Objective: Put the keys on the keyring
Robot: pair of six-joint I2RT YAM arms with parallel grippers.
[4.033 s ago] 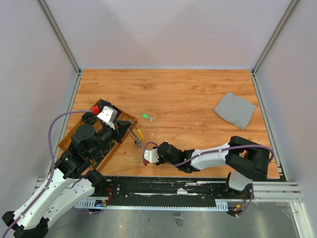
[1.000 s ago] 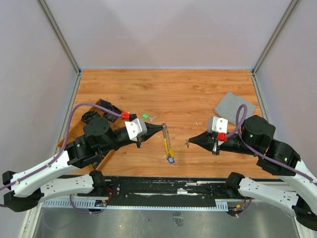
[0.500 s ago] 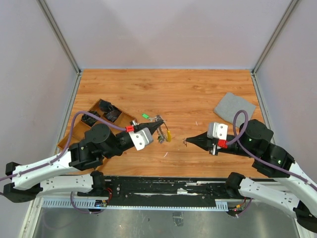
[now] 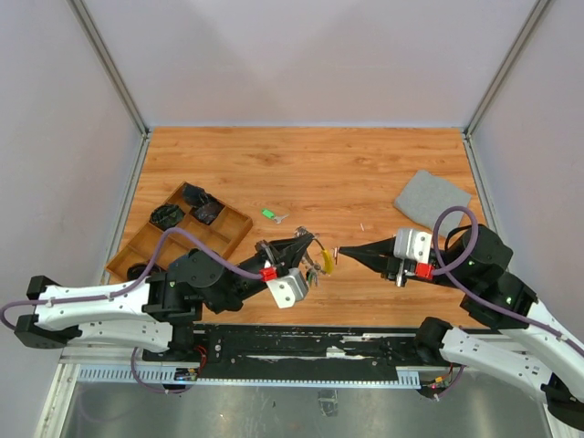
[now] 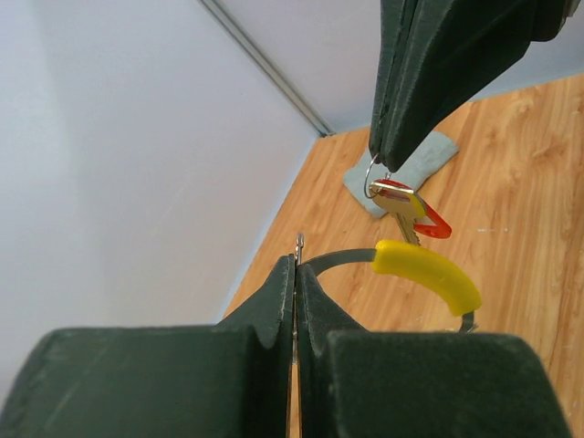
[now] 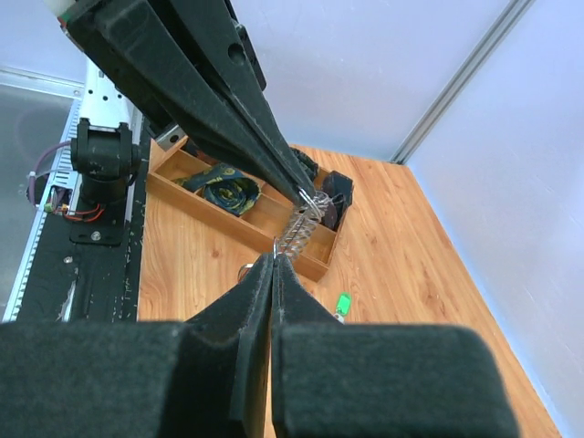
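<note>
My left gripper [image 4: 308, 243] is shut on the keyring, a thin metal ring [image 5: 298, 243] with a grey band and a yellow sleeve [image 5: 425, 274]. The yellow part also shows in the top view [image 4: 322, 261]. A coiled chain [image 6: 300, 229] hangs at the left gripper's tip. My right gripper [image 4: 339, 250] is shut on the small ring of a red-headed key [image 5: 412, 206], which hangs just above the yellow sleeve. The two gripper tips nearly touch above the table. A green-headed key [image 4: 269, 215] lies on the table, also seen in the right wrist view [image 6: 343, 304].
A wooden compartment tray [image 4: 143, 225] with dark items stands at the left, also in the right wrist view [image 6: 245, 228]. A grey cloth square [image 4: 432, 202] lies at the right, also in the left wrist view [image 5: 408, 170]. White walls enclose the table.
Both grippers have moved up and to the right and now meet near the table's middle front. The left gripper has turned and carried the keyring right; the right gripper has moved up with the red key.
</note>
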